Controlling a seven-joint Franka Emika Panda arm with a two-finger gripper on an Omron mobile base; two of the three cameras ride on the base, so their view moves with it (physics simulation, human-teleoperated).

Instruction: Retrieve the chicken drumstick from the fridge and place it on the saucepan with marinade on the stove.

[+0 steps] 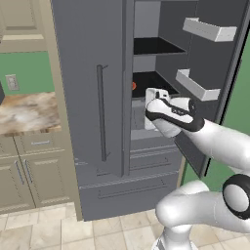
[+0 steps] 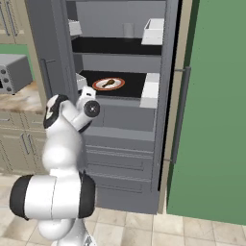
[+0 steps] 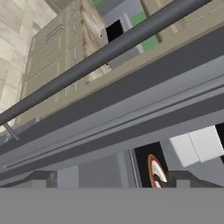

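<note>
Standing with its right door swung wide and its left door partly open, the fridge (image 2: 120, 125) holds on its middle dark shelf an orange-rimmed plate (image 2: 108, 84), and on that plate lies the chicken drumstick (image 2: 109, 83), seen as a small dark-brown shape. A pale translucent cup (image 2: 128, 30) stands on the shelf above, and white door bins (image 1: 197, 86) hang on the open doors with nothing seen inside. The gripper (image 3: 113, 180) sits in front of the fridge just below the plate's shelf, fingers spread wide and holding nothing; no writing can be read anywhere.

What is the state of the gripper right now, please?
Gripper: open, holding nothing, in front of the open fridge shelf.
</note>
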